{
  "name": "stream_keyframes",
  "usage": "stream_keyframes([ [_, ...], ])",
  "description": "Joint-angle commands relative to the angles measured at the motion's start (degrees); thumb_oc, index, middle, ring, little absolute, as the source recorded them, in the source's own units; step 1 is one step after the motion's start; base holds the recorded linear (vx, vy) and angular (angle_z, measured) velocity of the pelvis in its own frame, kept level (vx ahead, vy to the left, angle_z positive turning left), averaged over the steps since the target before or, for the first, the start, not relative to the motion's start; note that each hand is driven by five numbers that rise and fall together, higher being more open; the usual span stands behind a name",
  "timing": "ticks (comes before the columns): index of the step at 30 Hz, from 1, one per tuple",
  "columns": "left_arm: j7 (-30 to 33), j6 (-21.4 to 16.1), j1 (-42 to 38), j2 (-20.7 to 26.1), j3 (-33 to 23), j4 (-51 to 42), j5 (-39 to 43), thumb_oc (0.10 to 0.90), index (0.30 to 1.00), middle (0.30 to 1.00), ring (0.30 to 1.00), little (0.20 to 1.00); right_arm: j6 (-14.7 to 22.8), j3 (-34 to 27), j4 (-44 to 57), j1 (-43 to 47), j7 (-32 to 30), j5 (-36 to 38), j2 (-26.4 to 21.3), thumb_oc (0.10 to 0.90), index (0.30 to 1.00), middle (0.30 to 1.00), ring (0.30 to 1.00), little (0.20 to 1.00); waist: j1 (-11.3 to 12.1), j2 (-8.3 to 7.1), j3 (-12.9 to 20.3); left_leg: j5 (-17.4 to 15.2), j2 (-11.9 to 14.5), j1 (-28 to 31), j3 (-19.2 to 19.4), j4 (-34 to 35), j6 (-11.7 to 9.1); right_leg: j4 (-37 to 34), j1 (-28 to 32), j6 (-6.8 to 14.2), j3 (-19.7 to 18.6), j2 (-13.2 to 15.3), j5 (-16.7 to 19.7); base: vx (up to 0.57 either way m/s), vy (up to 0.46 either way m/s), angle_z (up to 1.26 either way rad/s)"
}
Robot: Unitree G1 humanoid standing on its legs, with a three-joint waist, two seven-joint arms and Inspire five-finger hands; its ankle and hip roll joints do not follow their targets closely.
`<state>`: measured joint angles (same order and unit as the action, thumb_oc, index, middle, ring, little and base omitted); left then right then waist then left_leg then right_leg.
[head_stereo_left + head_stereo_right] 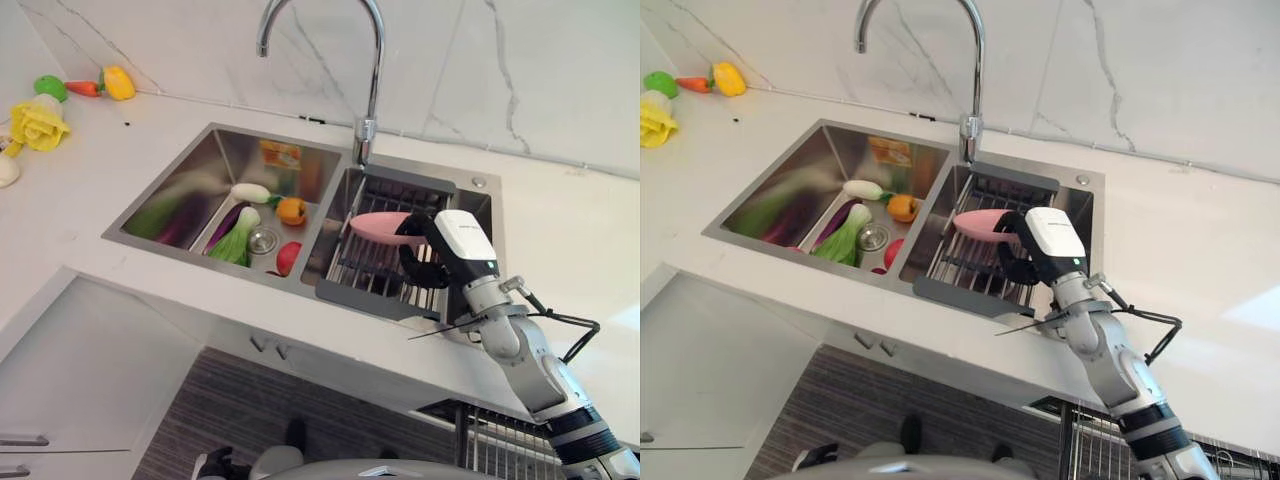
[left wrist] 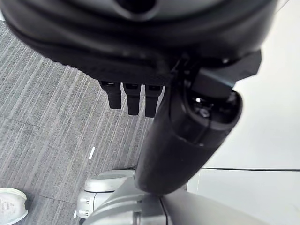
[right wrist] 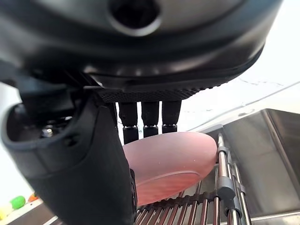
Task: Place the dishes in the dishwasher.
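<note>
Right hand [image 1: 440, 250] clamped on pink plate [image 1: 380, 226], plate jutting left over sink rack [image 1: 380, 265]; dishwasher rack [image 1: 500, 440] near-right. Left hand [image 2: 140, 89] idle, fingers relaxed.

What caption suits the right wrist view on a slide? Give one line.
The right hand is shut on a pink dish above the dark drying rack in the sink's right basin.

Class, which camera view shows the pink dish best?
The right wrist view: the pink dish shows close up, held in the right hand over the rack. Both eye views show it small and edge-on above the sink's right basin. The left wrist view faces the floor.
</note>
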<state>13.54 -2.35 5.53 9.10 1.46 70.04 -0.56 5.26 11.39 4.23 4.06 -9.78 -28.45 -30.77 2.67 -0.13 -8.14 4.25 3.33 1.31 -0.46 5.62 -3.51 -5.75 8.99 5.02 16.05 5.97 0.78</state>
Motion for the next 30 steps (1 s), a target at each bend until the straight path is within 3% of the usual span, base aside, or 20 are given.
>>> stream_keyframes([
  [1,0.21,0.08,-2.83,-0.53,4.17,3.87,0.11,0.800,0.900,0.900,0.900,0.900,0.86,-3.50,2.08,4.64,-2.56,21.47,5.69,0.400,0.300,0.300,0.300,0.300,1.84,-1.14,0.97,-2.62,4.81,3.42,1.79,-0.62,-3.61,0.75,0.70,3.75,-0.93,5.52,-2.79,0.00,0.000,0.00],
  [5,-0.14,0.27,-2.79,-0.38,4.03,3.62,0.56,0.800,0.900,0.900,0.900,0.900,1.23,-4.09,1.25,4.72,-2.27,27.24,6.38,0.400,0.300,0.300,0.300,0.300,1.73,-1.20,1.06,-2.65,4.87,3.62,2.01,-0.62,-3.65,0.75,0.69,3.73,-1.06,5.50,-2.80,0.00,-0.001,-0.03],
  [6,-0.31,0.25,-2.87,-0.32,3.76,3.49,1.26,0.800,0.900,0.900,0.900,0.900,2.12,-5.43,1.41,4.42,-2.23,33.75,7.39,0.400,0.300,0.300,0.300,0.300,1.59,-1.17,1.05,-2.69,4.86,3.73,2.11,-0.62,-3.64,0.75,0.58,3.71,-1.20,5.51,-2.73,0.00,0.000,-0.10],
  [8,-0.31,0.25,-2.85,-0.23,3.67,3.42,1.56,0.800,0.900,0.900,0.900,0.900,3.02,-6.33,1.99,4.16,-2.02,37.69,8.06,0.400,0.300,0.300,0.300,0.300,1.47,-1.16,1.02,-2.65,4.87,3.69,2.18,-0.62,-3.67,0.75,0.55,3.67,-1.25,5.51,-2.71,0.00,0.000,-0.05],
  [23,0.27,0.15,-2.57,0.50,1.62,2.78,2.38,0.800,0.900,0.900,0.900,0.900,8.29,-11.67,14.90,0.77,-1.07,51.39,10.24,0.400,0.300,0.300,0.300,0.300,0.21,-0.28,0.74,-2.46,5.21,3.89,3.05,-0.62,-4.05,0.75,0.23,3.44,-1.64,5.49,-2.95,0.00,-0.006,-0.01],
  [27,0.92,-0.33,-4.04,1.21,1.95,1.93,1.37,0.800,0.900,0.900,0.900,0.900,11.05,-14.93,19.54,-0.45,-1.47,53.36,10.95,0.400,0.300,0.300,0.300,0.300,-0.92,-0.56,-1.42,-0.84,6.04,-1.38,3.56,-7.36,-6.40,0.75,-0.16,2.52,-2.05,5.57,-3.22,-0.09,-0.045,0.04],
  [28,1.32,-0.54,-4.65,1.31,2.42,1.33,0.70,0.800,0.900,0.900,0.900,0.900,11.32,-15.44,19.55,-1.13,-1.47,53.46,10.90,0.400,0.300,0.300,0.300,0.300,-1.09,-0.86,-2.02,-0.02,6.00,-3.14,3.07,-9.17,-7.26,0.75,-0.20,2.39,-1.86,5.91,-3.23,-0.11,0.029,0.55],
  [30,2.91,-1.65,-5.50,1.64,1.82,0.26,3.22,0.800,0.900,0.900,0.900,0.900,11.80,-13.61,18.33,1.42,-2.49,52.61,10.65,0.400,0.300,0.300,0.300,0.300,-0.10,-1.24,-1.96,-2.06,2.24,-3.75,-11.22,-13.00,-7.41,0.75,-3.00,2.36,-5.59,6.00,-1.64,-0.11,0.078,0.36],
])
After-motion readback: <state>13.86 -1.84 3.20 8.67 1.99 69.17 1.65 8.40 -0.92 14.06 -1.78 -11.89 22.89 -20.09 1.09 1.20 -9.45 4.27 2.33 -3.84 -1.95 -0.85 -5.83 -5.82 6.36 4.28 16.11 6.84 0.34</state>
